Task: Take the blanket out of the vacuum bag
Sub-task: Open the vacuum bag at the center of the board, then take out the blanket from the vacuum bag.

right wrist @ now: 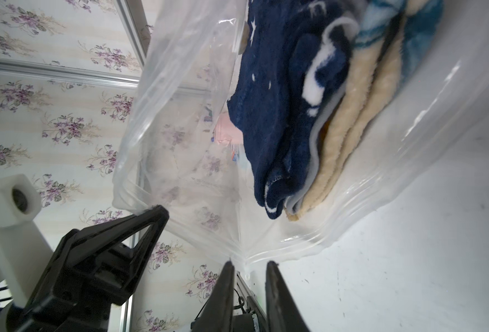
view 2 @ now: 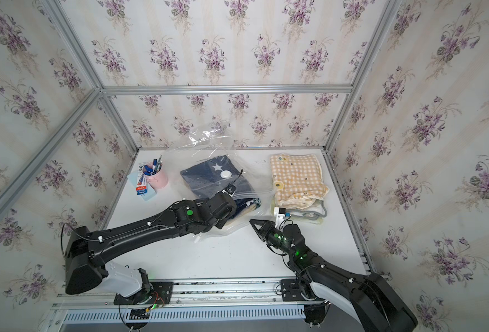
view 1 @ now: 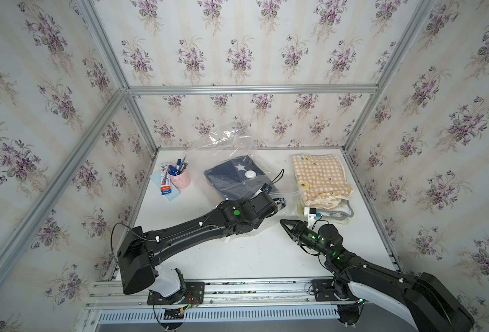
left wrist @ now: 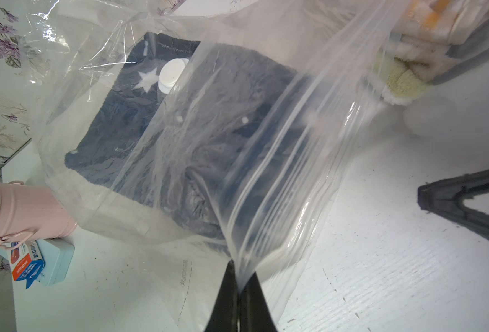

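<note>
Left pincer (left wrist: 239,283) is clamped tight on the vacuum bag (left wrist: 266,172). It pinches the clear film by the zip-seal edge and holds that flap up off the table (left wrist: 381,258). On my right pincer (right wrist: 249,268) the jaws are a little apart. The bag's edge corner hangs between the tips, and I can see no grip on it. Both pincers sit close together at the bag's near end, around mid-table.

The bag runs from there toward the back edge, with its far end crumpled up against the back wall. The blanket (view 1: 231,184) is inside the bag, folded, navy with a white star and a cream underside. The valve disc (view 1: 250,174) sits over it.

A pink cup (view 1: 181,178) of pens stands near the back left corner. A checked cloth (view 1: 319,178) stack lies by the right edge, just beside the bag.
</note>
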Available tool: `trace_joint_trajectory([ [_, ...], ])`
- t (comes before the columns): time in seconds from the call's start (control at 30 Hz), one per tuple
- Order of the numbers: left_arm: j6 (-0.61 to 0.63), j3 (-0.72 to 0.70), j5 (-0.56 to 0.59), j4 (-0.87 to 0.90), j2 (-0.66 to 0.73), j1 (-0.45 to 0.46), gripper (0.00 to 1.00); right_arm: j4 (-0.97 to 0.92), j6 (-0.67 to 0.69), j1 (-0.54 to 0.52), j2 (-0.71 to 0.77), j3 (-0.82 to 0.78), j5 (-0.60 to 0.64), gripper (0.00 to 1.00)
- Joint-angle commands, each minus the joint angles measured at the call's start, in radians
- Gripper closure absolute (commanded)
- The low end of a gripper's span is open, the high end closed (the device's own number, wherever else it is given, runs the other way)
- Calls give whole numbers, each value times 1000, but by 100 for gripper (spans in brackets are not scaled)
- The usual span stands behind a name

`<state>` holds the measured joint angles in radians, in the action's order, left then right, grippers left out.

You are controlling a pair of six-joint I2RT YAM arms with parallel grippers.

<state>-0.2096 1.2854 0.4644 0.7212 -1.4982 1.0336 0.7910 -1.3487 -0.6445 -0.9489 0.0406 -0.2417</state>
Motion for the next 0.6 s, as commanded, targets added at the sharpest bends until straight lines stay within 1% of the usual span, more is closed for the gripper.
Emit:
trace_joint_trajectory([
  [0.0, -21, 0, -23, -19, 5, 0, 100, 60, -31, -24, -46, 30, 96, 75],
  [0.1, -29, 2, -26, -21, -3, -1, 100, 80, -30, -38, -126, 65, 131, 74],
  [0.17, -33, 2, -24, -20, -4, -1, 100, 127, -25, -38, -199, 85, 136, 74],
  [0.33, -44, 2, -24, -17, 4, -6, 100, 251, -28, -41, -395, 146, 119, 72],
  [0.47, -52, -6, -26, -17, 11, -9, 100, 376, -49, -43, -551, 182, 107, 67],
  [0.57, -59, -13, -24, -18, 22, -12, 100, 413, -58, -49, -638, 221, 83, 63],
])
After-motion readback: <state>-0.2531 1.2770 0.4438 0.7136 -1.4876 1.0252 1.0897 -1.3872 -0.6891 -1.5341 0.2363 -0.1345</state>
